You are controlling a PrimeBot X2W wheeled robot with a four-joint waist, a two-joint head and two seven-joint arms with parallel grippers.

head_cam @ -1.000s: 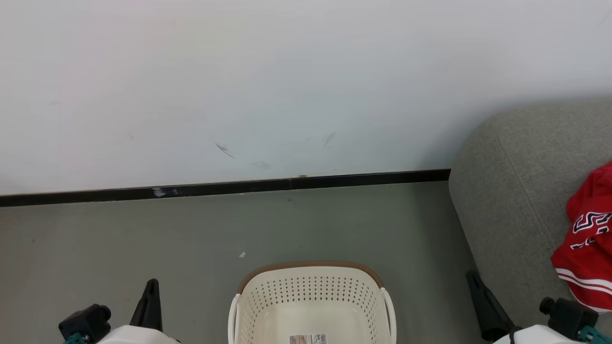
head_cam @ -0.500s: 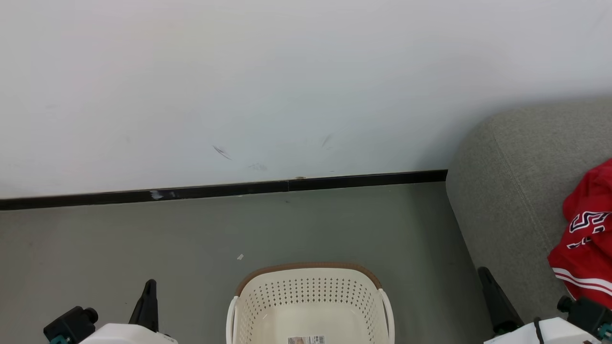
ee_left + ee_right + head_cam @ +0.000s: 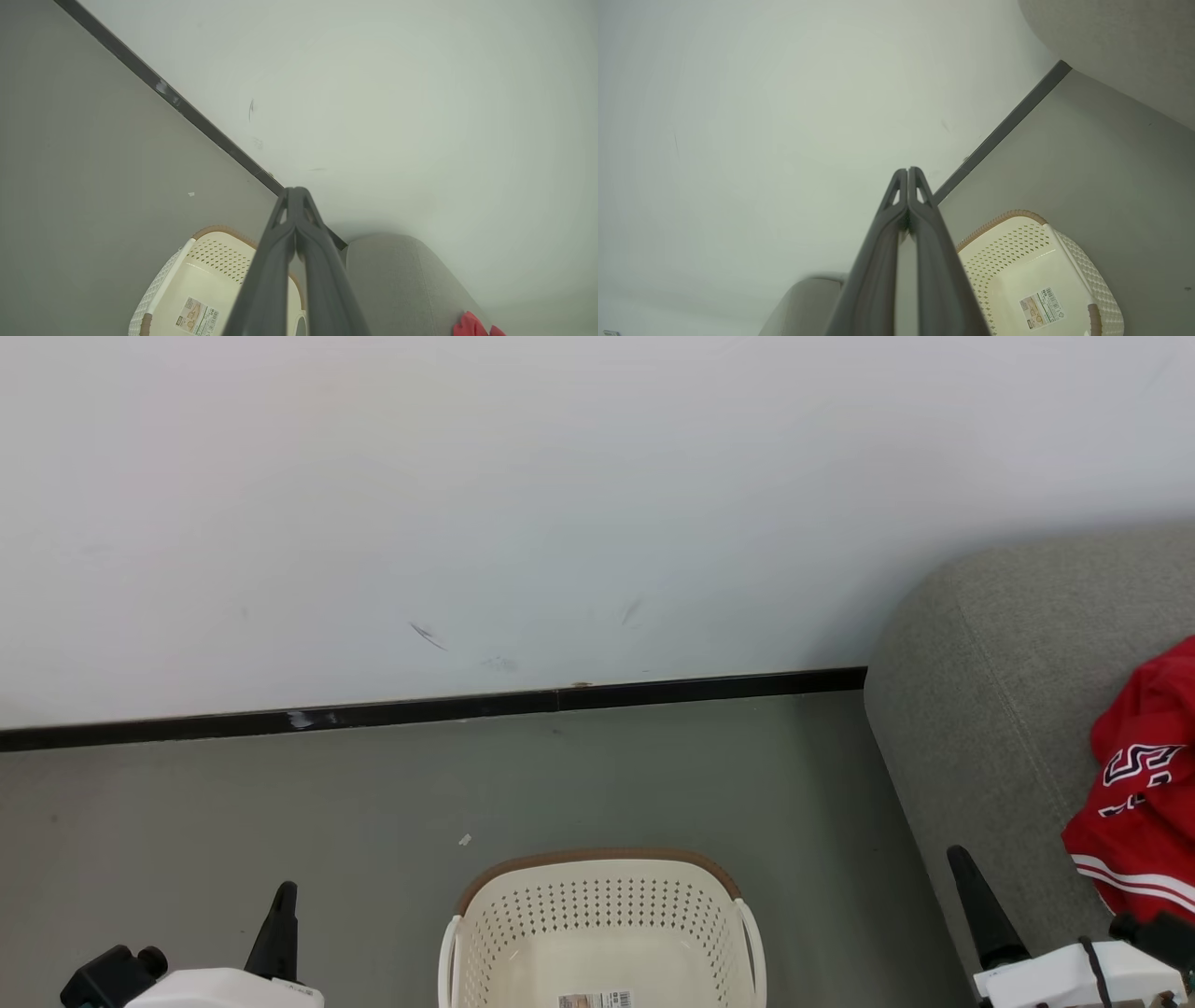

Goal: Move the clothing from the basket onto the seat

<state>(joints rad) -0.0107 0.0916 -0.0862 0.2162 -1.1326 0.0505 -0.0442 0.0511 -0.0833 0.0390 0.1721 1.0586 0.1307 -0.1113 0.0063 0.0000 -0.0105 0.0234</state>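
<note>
Head view: clothing (image 3: 1139, 803) and basket (image 3: 597, 855) cut off at edges; both jaws closed, empty.

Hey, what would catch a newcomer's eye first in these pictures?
The bright red clothing stands out most, heaped on the grey seat at the head view's right edge. Next comes the cream basket on the floor at bottom centre, its visible inside bare but for a label.
</note>
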